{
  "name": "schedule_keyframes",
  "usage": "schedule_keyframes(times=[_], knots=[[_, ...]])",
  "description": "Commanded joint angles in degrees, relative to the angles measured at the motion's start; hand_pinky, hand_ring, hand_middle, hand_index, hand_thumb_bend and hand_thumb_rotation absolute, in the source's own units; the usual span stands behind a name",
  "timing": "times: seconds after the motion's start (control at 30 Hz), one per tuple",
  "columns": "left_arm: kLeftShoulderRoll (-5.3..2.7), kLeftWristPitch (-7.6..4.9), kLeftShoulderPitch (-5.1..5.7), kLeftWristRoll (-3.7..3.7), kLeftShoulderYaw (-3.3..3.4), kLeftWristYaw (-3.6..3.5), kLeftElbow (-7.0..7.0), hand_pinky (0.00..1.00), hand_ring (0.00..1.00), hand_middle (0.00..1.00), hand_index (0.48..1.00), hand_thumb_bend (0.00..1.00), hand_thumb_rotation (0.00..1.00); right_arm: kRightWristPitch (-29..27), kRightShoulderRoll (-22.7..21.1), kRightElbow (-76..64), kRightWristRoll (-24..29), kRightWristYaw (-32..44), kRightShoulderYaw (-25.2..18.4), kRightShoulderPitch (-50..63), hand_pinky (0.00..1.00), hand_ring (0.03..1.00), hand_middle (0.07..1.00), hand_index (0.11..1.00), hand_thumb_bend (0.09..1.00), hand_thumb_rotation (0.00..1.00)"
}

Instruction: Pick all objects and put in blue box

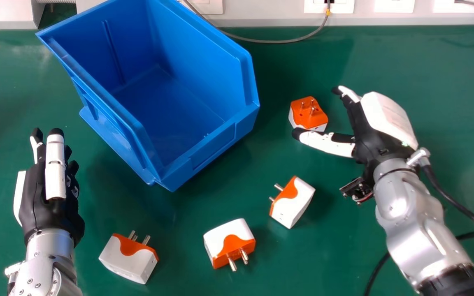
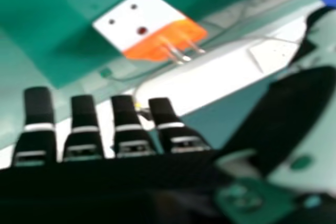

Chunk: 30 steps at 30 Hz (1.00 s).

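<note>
On my far left I have the left hand (image 1: 35, 197) over the green table (image 1: 447, 90), its fingers straight and pointing away from me. Next comes a white-and-orange adapter (image 1: 124, 261) on the table, prongs facing away. The blue box (image 1: 196, 53) stands angled beyond it, with nothing inside that I can see. Right of that first adapter lies a second adapter (image 1: 224, 240), prongs towards me, then a third adapter (image 1: 296, 205) with its prongs towards the box. Farther off, right of the box, a fourth adapter (image 1: 313, 117) lies prongs up. My right hand (image 1: 372, 131) is beside it, spread wide and holding nothing; its thumb overlaps the adapter's near edge in the head view, though I can't tell whether they touch.
</note>
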Motion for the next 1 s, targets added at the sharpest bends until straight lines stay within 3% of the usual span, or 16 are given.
schedule_keyframes(times=[0.0,0.33,0.77,0.83,0.97], knots=[[0.75,-0.79,-0.78,0.43,0.03,-0.20,-0.71,1.00,1.00,1.00,0.991,0.22,0.88,1.50,0.02,1.99,-1.08,-0.73,0.47,-4.09,0.78,0.885,0.902,0.905,0.575,0.76],[0.85,-0.61,-1.28,0.45,0.00,-0.30,-0.14,1.00,1.00,1.00,0.992,0.22,0.89,7.34,3.25,17.85,-2.37,-1.70,4.96,-15.96,0.75,0.866,0.890,0.886,0.575,0.78],[0.70,-1.22,-1.02,1.08,-0.21,-0.14,0.21,1.00,1.00,1.00,0.991,0.24,0.90,8.20,6.26,30.67,-3.79,-2.90,11.10,-23.77,0.75,0.833,0.855,0.847,0.577,0.78],[0.49,-1.11,-0.66,1.17,-0.34,-0.02,-0.47,1.00,1.00,1.00,0.991,0.24,0.90,8.48,6.63,31.42,-4.08,-3.15,12.21,-24.24,0.75,0.832,0.852,0.843,0.576,0.78],[0.52,-1.40,-0.72,1.25,-0.19,-0.15,0.13,1.00,1.00,0.99,0.990,0.25,0.90,8.23,7.09,33.40,-4.29,-3.43,14.01,-25.39,0.75,0.824,0.838,0.822,0.568,0.77]])
